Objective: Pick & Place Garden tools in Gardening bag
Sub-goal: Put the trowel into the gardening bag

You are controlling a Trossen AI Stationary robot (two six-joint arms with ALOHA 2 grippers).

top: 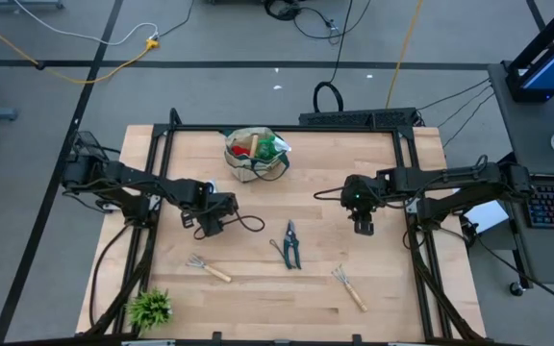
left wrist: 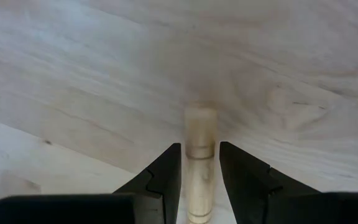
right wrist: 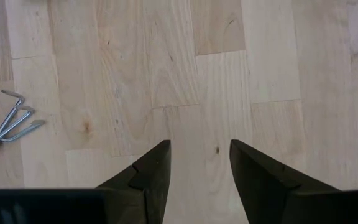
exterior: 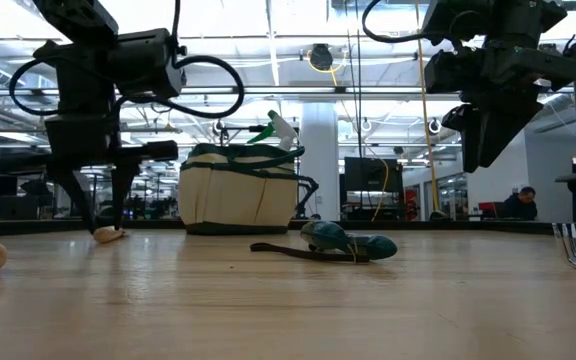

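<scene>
A: High view, what do I have?
B: Table [top: 287, 288]; gardening bag [top: 253, 159] upper centre. My left hand [top: 214, 229] is spread around a wooden tool handle [left wrist: 200, 155], unclamped; right hand [top: 364, 227] released, centre right.

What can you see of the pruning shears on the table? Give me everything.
The pruning shears lie flat on the wooden table, near its middle, between one hand rake and the other hand rake. The handles look dark teal and seem coated. The narrow dark blade end points towards the gardening bag. The shears look closed. A thin dark strap or loop trails off one side. Only the table touches them.
</scene>
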